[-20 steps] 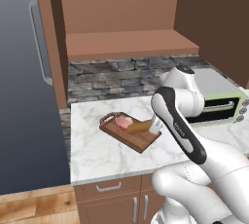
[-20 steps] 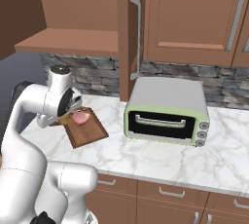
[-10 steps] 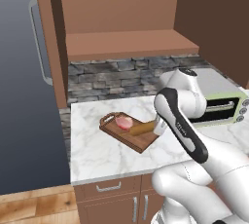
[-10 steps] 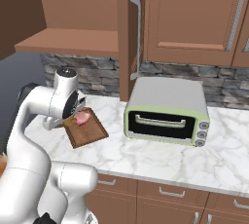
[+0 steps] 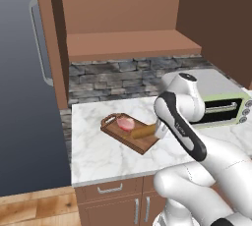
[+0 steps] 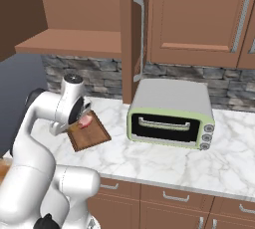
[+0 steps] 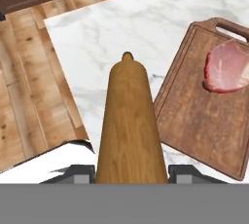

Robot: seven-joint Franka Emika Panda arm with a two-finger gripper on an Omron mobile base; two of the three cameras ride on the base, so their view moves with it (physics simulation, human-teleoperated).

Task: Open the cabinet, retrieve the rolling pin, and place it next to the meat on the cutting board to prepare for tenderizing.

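Since a second ago the gripper has carried the rolling pin a little further from the meat, toward the near right part of the cutting board, while the meat has stayed at the board's far, handle end. The arm bends down over the marble counter in front of the toaster oven, with the cabinet open above. The fingers are clamped on the pin, which points away from the hand past the board's edge.
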